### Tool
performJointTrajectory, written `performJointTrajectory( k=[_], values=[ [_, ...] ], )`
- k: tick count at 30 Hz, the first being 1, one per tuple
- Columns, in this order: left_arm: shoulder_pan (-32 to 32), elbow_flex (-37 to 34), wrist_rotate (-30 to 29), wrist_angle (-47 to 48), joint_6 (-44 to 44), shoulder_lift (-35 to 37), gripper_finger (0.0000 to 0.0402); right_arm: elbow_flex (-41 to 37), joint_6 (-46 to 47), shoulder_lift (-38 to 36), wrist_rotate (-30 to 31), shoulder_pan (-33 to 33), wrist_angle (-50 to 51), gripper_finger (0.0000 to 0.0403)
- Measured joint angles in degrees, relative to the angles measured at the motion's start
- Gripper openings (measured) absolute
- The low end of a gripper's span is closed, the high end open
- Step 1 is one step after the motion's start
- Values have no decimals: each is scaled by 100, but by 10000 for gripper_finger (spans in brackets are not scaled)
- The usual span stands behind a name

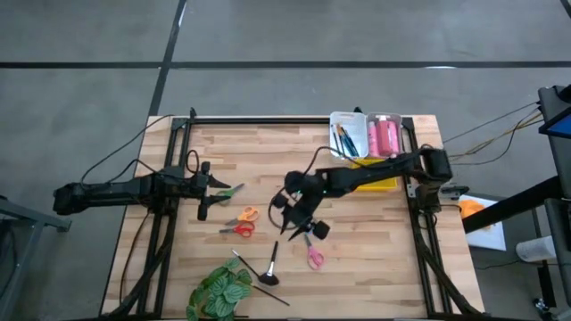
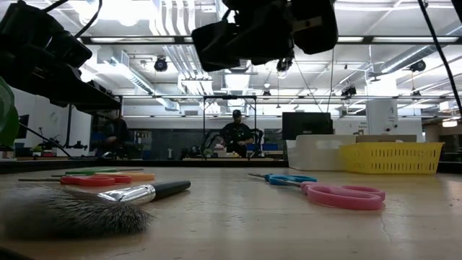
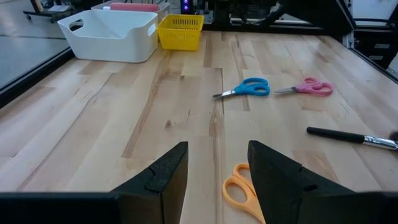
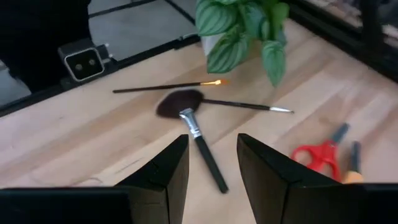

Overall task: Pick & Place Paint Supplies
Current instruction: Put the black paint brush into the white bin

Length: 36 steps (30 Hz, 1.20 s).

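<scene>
Small scissors lie flat on the wooden table: green (image 1: 230, 190), orange (image 1: 249, 214), red (image 1: 239, 230), blue (image 3: 245, 88) and pink (image 1: 314, 257). A dark-handled brush with a fluffy head (image 4: 193, 134) lies between two thin brushes (image 4: 168, 87) (image 4: 245, 106). My right gripper (image 4: 211, 162) hangs open above the table's middle, slanting down toward the fluffy brush, with nothing between its fingers. My left gripper (image 3: 217, 168) waits open at the table's left, with the orange scissors (image 3: 239, 193) just in front of it. Brushes lie in the white bin (image 1: 335, 119), and pink tubes in the greyish bin beside it.
A green leafy plant (image 1: 219, 290) stands at the near edge, close to the brushes. A yellow basket (image 1: 384, 181) sits beside the white bin at the far right, partly under my right arm. Bare wood lies at the table's far left and near right.
</scene>
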<state>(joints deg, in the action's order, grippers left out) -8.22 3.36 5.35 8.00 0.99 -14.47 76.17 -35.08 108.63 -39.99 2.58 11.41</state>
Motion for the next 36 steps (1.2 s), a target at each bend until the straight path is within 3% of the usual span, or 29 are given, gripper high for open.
performJointTrajectory(
  k=[9, 18, 36],
  values=[
    [-1, 1, -1, 1, -1, -1, 169, 645, -878, 938, 868, 346, 194, 135],
    [0, 1, 0, 0, -1, -1, 169, 947, -1013, 1497, 777, 366, 211, 135],
    [-1, -1, 1, 1, 0, 1, 169, 944, -989, 1828, 654, 405, -135, 135]
  ],
)
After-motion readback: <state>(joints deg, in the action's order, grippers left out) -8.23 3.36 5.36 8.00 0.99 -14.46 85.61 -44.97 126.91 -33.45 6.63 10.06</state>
